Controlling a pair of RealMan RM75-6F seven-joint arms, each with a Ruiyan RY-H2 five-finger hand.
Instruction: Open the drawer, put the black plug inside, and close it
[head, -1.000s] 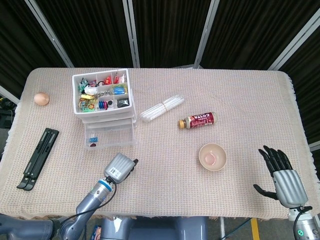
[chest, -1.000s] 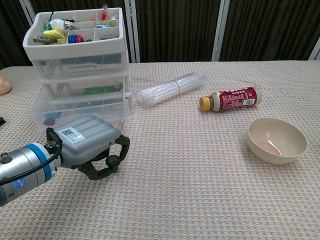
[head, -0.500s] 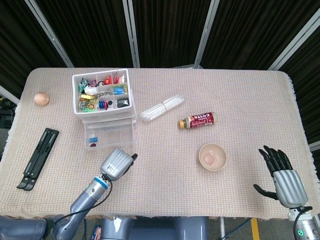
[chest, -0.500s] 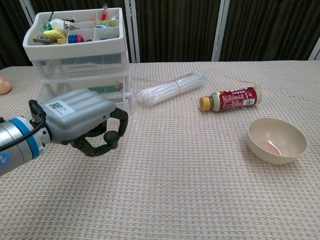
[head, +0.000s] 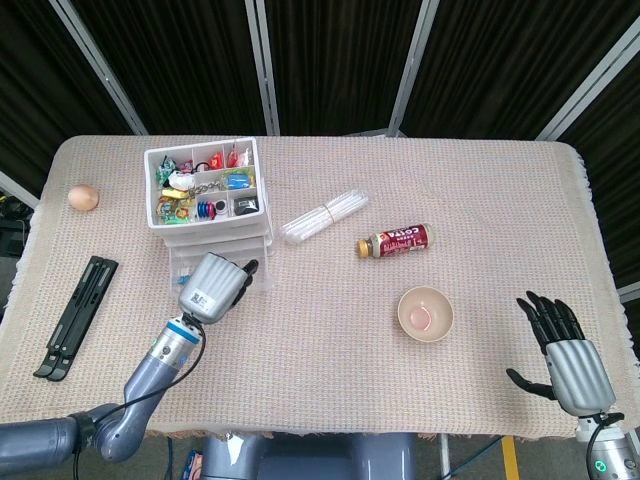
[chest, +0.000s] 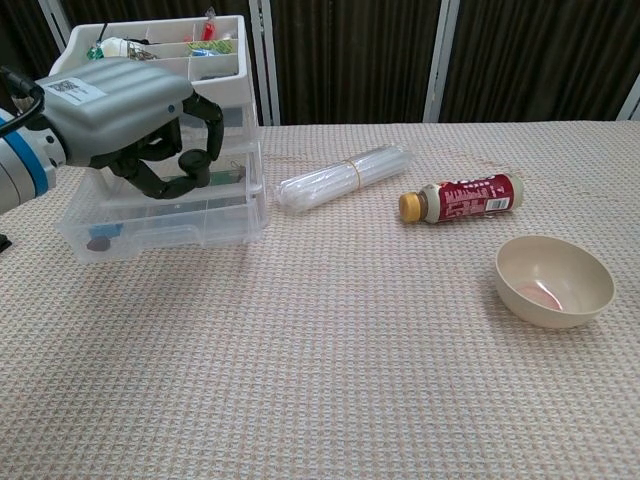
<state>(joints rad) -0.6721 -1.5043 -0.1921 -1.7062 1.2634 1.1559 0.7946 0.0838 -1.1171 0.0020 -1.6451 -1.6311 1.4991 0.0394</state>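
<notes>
While the left robot hand, curled around the black plug, is hovering at the drawer unit, it should be lowering the plug into the open drawer.

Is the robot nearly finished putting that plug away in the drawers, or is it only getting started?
Nearly finished, it seems. The bottom drawer of the clear drawer unit juts out, so opening looks begun. In hand: the left hand, fingers curled and holding the black plug, is raised in front of the drawers. Left to do: stowing it and closing remain. The right hand rests open, far off.
</notes>
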